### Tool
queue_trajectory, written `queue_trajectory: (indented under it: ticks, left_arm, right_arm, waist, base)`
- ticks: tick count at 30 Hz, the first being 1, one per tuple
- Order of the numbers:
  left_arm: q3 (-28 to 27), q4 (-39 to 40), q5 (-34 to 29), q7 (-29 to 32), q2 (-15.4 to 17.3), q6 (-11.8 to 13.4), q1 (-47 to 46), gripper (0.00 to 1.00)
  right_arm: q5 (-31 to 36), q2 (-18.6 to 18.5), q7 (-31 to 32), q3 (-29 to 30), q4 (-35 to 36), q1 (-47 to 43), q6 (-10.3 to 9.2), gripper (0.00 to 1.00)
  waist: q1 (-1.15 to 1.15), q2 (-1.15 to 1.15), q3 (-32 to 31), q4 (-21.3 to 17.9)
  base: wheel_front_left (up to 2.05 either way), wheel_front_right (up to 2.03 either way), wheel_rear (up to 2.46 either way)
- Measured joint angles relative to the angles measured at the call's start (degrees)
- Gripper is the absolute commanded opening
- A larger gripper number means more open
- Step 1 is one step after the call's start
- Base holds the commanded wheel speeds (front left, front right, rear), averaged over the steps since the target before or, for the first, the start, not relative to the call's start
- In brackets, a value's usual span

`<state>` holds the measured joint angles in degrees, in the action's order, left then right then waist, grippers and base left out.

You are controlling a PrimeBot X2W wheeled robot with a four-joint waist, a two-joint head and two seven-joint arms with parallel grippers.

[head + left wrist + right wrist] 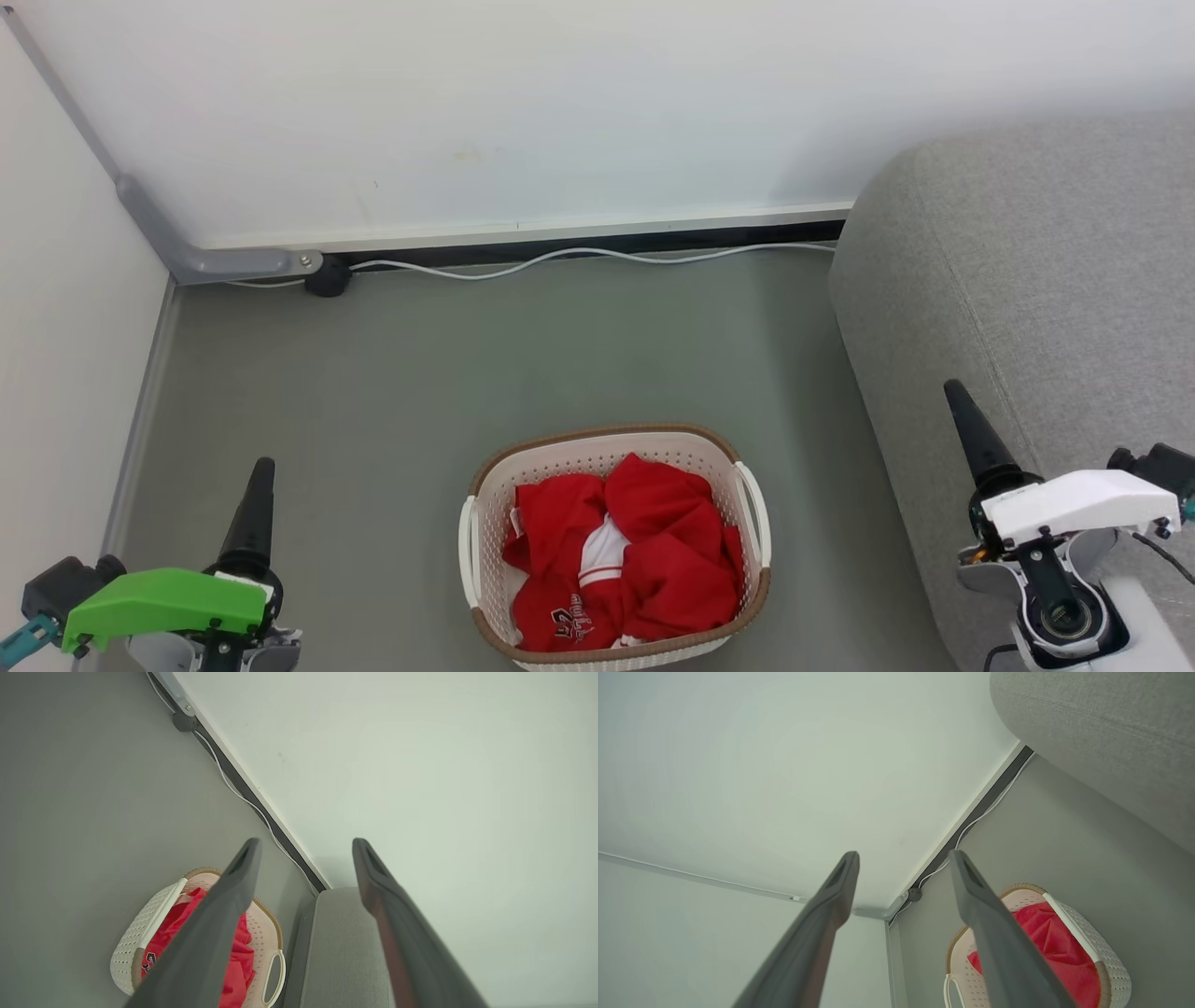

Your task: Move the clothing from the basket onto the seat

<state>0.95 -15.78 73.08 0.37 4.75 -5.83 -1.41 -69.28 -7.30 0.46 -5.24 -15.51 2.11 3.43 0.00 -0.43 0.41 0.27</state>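
Head view shows the clothing [624, 551] heaped loosely in the basket [597, 435], which stands on the floor [373, 392] near the seat [1027, 280], the seat lying to the robot's right. The garments look soft, thin and light, so they should crumple and drape rather than keep any shape, and the smooth sports fabric may slide between narrow fingers unless a good bunch of it is pinched. The best hold is probably the raised fold at the top of the pile, towards the far side of the basket, where the cloth lies below the rim and the fingers can close across a thick ridge without meeting the plastic wall. The pieces seem folded into one another, so lifting one could drag a second along, and the light basket might shift or tip if cloth snags on it. The left gripper [306, 842] has its fingers spread wide with nothing between them, touching nothing, and the right gripper [903, 854] is likewise fully released and empty; both hang well apart from the basket, one on each side
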Motion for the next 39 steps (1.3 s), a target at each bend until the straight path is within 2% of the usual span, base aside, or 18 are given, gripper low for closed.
queue_trajectory:
  ticks: [18,39]
  left_arm:
    - [2.3,2.2,-14.2,-3.5,0.2,1.8,1.2,1.0]
    - [3.7,4.9,-30.2,-7.7,0.2,2.4,2.7,1.0]
  right_arm:
    - [13.1,-1.8,-3.5,-7.6,-0.4,1.0,-2.58,1.0]
    - [27.8,-4.1,-7.7,-15.5,-1.2,2.2,-5.15,1.0]
  waist:
    - [0.0,0.0,-0.1,0.0]
    - [0.0,0.0,-0.1,0.0]
  base:
    - [0.0,0.0,0.0]
    - [0.0,0.0,0.0]
